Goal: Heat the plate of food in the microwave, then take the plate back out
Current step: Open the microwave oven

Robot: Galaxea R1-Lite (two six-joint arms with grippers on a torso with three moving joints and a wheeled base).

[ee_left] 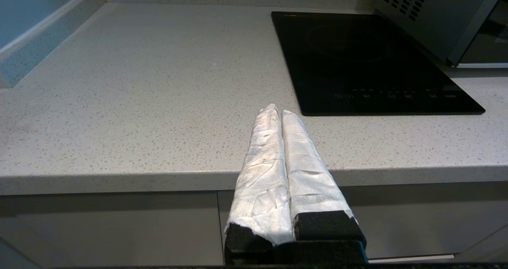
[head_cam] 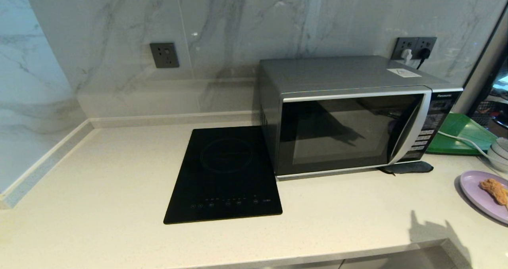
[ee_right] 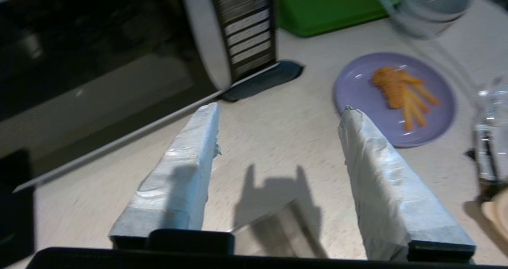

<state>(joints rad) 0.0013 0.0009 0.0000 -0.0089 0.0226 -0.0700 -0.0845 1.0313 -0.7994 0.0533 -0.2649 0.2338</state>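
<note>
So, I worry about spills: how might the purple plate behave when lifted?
The plate looks rigid and shallow, probably smooth, so it may slip. The loose fried food could slide if tilted. The right hand is open, short of it.

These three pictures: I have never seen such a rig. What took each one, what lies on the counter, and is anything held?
A two-armed robot took them. One camera looks down from its head; one sits on each wrist. On the counter stand the microwave, door closed, and a black hob. The plate of food lies to the microwave's right, near a green tray and bowls. The right end effector hangs open over bare counter, holding nothing. The left end effector is shut and empty, at the counter's front edge.
</note>
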